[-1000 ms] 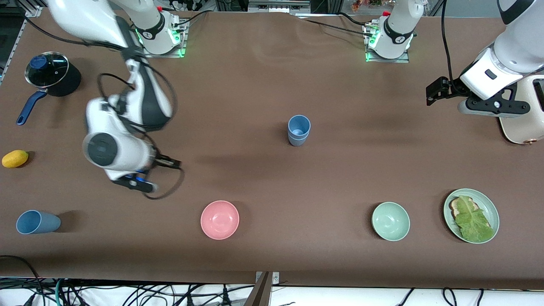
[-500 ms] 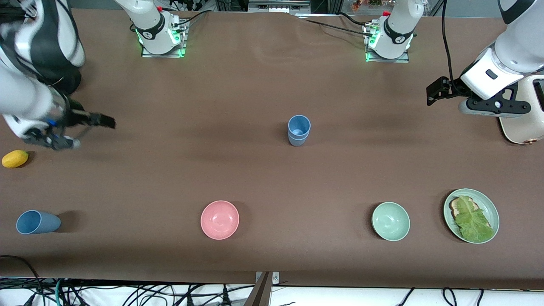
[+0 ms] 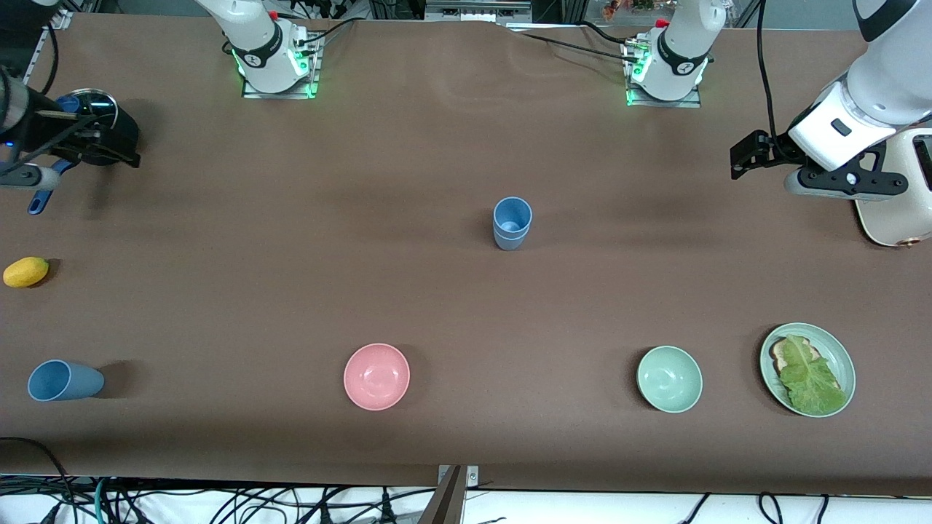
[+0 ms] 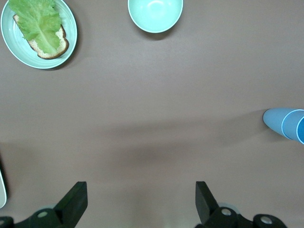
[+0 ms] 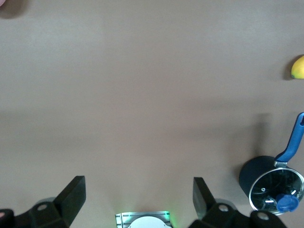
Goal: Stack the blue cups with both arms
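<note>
Two blue cups (image 3: 512, 223) stand stacked mid-table; one lying cup (image 3: 64, 380) remains. The left gripper (image 4: 140, 205) and right gripper (image 5: 138, 202) both hang empty, jaws apart.

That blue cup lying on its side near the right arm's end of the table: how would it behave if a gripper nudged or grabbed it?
The lying blue cup is round and tapered, so a nudge would probably roll it in a curve. It looks like thin, matte, rigid plastic: likely light and not very slippery to grip.
</note>
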Controlling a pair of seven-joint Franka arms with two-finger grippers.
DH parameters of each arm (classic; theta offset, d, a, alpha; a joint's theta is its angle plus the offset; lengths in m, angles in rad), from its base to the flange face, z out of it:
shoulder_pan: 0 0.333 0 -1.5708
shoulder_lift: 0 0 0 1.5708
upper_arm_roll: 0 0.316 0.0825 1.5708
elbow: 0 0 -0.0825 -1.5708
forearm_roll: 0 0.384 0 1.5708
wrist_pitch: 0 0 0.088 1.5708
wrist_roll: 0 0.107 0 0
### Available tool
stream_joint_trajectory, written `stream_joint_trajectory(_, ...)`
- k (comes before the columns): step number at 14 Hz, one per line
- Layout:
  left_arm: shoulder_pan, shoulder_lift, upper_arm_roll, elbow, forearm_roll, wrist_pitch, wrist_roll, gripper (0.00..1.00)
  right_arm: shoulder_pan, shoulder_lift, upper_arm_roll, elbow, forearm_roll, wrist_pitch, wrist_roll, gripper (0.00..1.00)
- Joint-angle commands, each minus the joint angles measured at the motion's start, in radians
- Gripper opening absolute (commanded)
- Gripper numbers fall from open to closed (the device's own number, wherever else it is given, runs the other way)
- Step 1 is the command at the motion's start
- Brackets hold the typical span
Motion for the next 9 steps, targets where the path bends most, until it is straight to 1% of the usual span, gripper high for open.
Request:
stream_joint_trajectory(1,0.004,0.012,-0.003,0.029,-0.006,-0.023,-0.002,1.0,-0.003,0.002,-0.021,0.033,0.06,-0.021,-0.009,1.0)
stream_joint_trajectory(2,0.002,0.012,-0.003,0.029,-0.006,-0.023,-0.002,1.0,-0.003,0.0,-0.021,0.035,0.071,-0.02,-0.006,1.0)
stream_joint_trajectory(4,0.004,0.012,-0.003,0.029,-0.007,-0.023,-0.002,1.0,-0.003,-0.004,-0.018,0.036,0.063,-0.023,-0.003,1.0)
stream_joint_trajectory(9,0.004,0.012,-0.003,0.029,-0.006,-0.023,-0.002,1.0,-0.002,-0.007,-0.011,0.036,0.075,-0.032,-0.003,1.0)
